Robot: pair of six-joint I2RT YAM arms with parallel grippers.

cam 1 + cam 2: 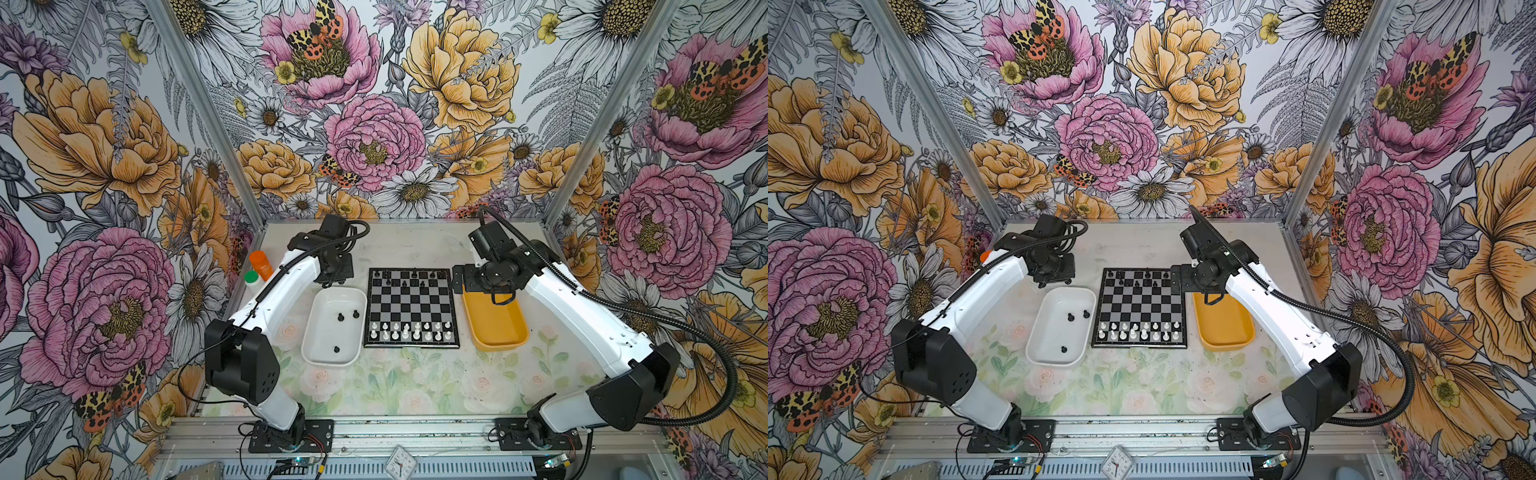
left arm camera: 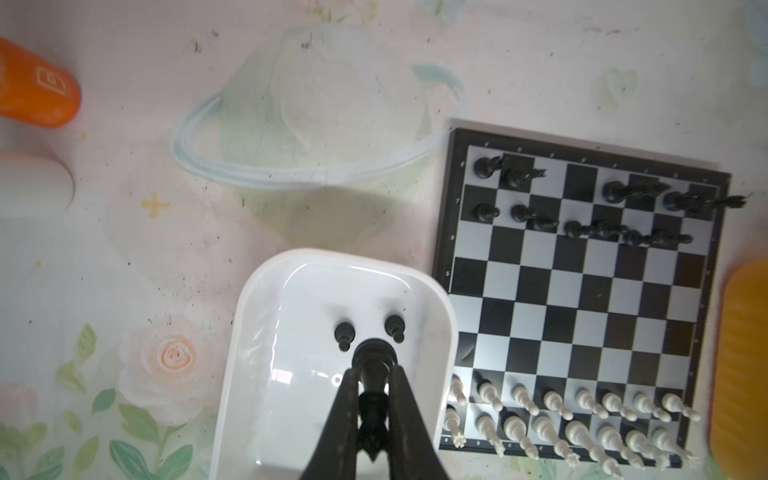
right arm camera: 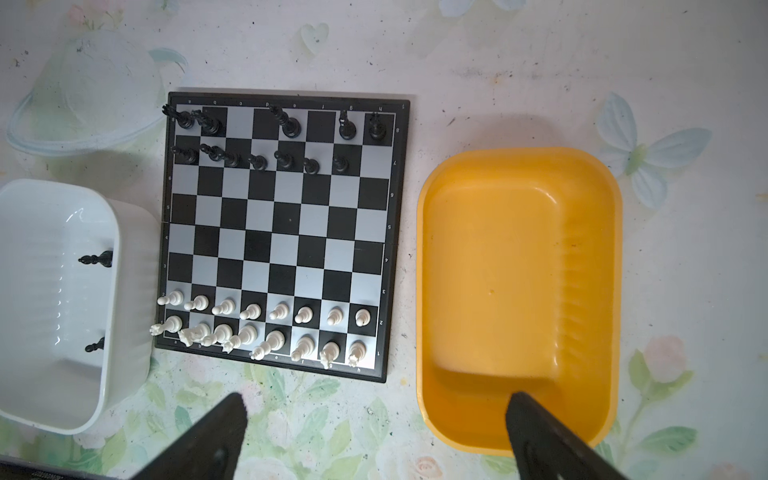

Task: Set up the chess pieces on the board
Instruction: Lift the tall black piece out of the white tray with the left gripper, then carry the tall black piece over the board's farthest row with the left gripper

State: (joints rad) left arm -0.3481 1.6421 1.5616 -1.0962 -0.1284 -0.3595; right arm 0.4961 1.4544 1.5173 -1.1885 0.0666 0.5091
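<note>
The board (image 1: 411,309) lies flat at the table's centre. White chess pieces (image 1: 409,330) fill its two near rows, and several black chess pieces (image 1: 405,278) stand on its two far rows. Left of the board, three loose black pieces (image 1: 340,318) lie in the white tray (image 1: 316,328). My left gripper (image 2: 372,370) hangs above that tray's far end, shut on a black chess piece (image 2: 374,357) gripped by its stem. My right gripper (image 3: 376,401) is open and empty; one finger is over the yellow tray (image 3: 519,270), the other over the table.
The yellow tray (image 1: 498,347) right of the board holds nothing. An orange bottle (image 1: 261,265) and a green-capped white bottle (image 1: 252,277) stand at the far left by the wall. A small clock (image 1: 400,461) sits on the front rail.
</note>
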